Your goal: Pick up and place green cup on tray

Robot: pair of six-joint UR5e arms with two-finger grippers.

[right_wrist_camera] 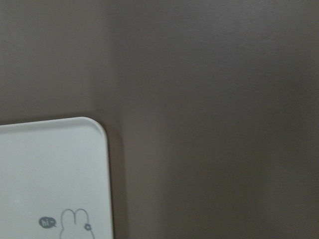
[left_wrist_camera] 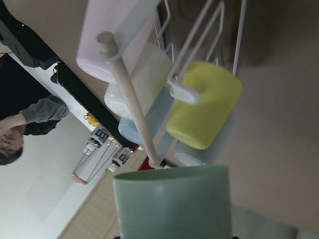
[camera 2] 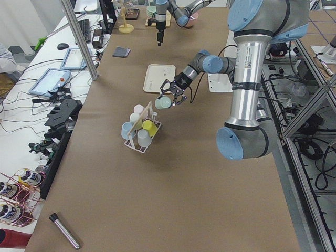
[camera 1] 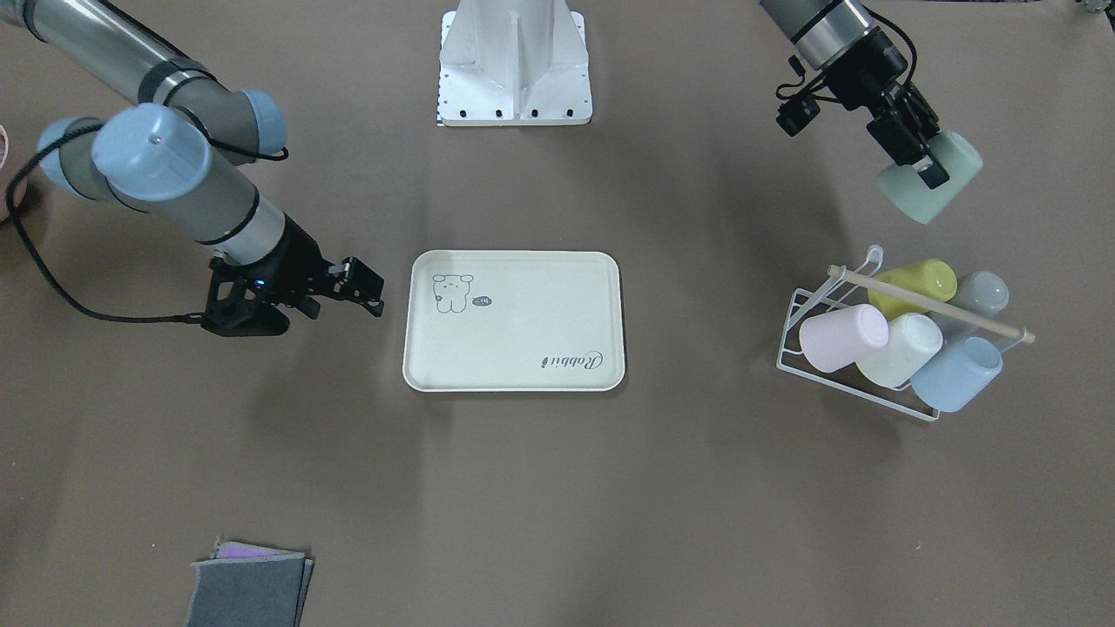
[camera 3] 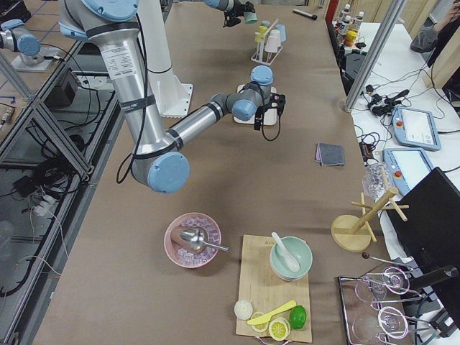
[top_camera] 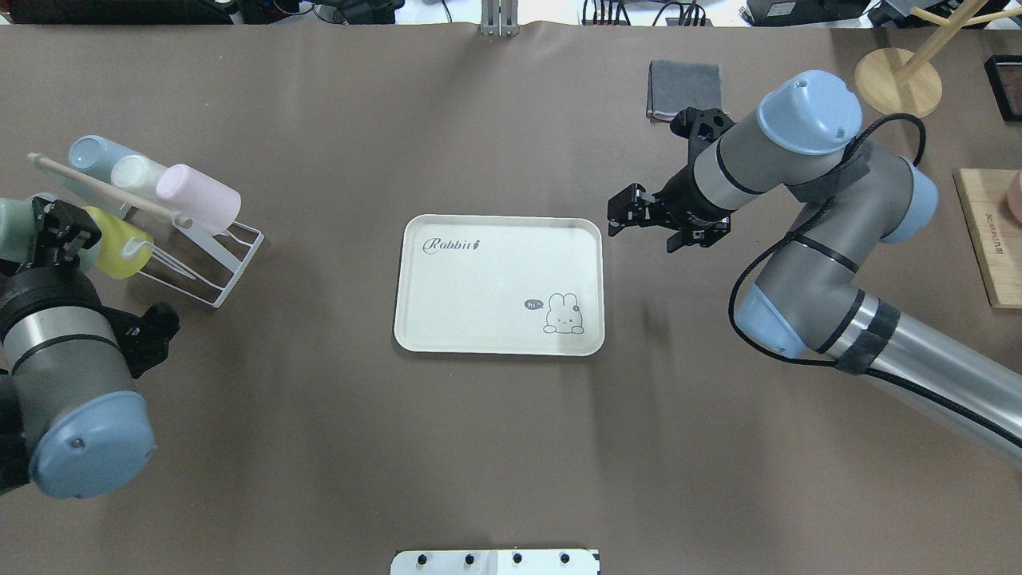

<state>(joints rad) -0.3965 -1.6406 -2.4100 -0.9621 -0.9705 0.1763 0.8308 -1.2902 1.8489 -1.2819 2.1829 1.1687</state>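
The tray (top_camera: 495, 279) reads "Rabbit"; its speech bubble (top_camera: 533, 304) says "hi".

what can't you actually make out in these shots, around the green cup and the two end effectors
- Overhead: the green cup is mostly hidden by the left end effector and cut by the left edge.
- Left wrist: the cup's near end runs off the bottom edge; no fingers show.
- Right wrist: only a corner of the tray shows; the right end effector is out of frame.

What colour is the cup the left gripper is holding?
Pale mint green; the cup shows best in the front-facing view.
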